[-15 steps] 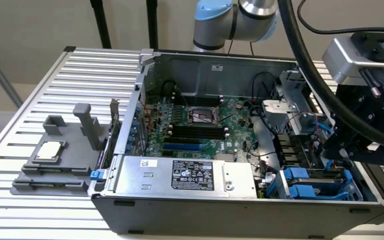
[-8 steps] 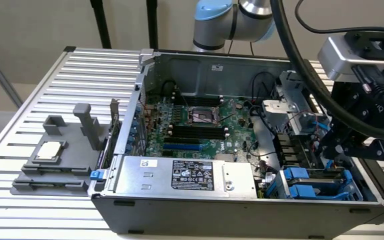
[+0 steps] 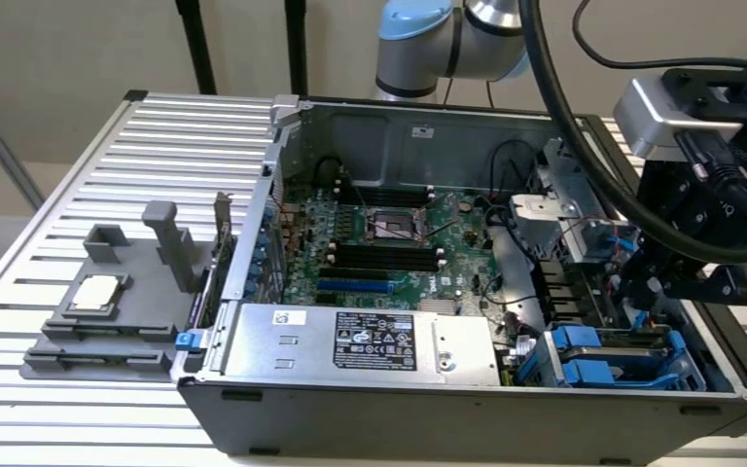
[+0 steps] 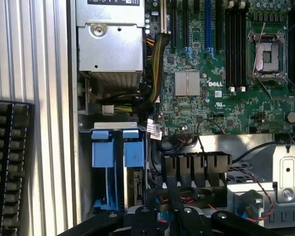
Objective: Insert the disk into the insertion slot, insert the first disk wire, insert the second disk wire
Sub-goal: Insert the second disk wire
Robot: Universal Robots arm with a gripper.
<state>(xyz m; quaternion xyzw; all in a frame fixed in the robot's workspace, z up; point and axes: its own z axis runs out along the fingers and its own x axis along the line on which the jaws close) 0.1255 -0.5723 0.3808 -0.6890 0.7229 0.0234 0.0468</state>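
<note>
The insertion slot point(image 3: 700, 368) is the grey drive cage with blue rails in the open computer case's front corner, on the exterior view's right. The wrist view looks down on its blue tabs point(image 4: 115, 147). Between the rails a thin edge of the disk point(image 4: 134, 183) shows, in its blue frame point(image 3: 597, 372) and lying inside the cage. My gripper point(image 3: 636, 292) hangs just above the cage's far end; its black linkages point(image 4: 162, 219) sit next to the cage. Loose black cables with white tags point(image 4: 153, 129) lie beside the cage.
A large silver power supply box point(image 3: 361, 341) fills the case's front. The green motherboard with its black CPU socket point(image 3: 393, 226) lies behind it. A grey fixture point(image 3: 101, 302) holding a chip stands on the slatted table point(image 3: 166, 146). A black ridged block point(image 4: 10, 162) lies outside the case.
</note>
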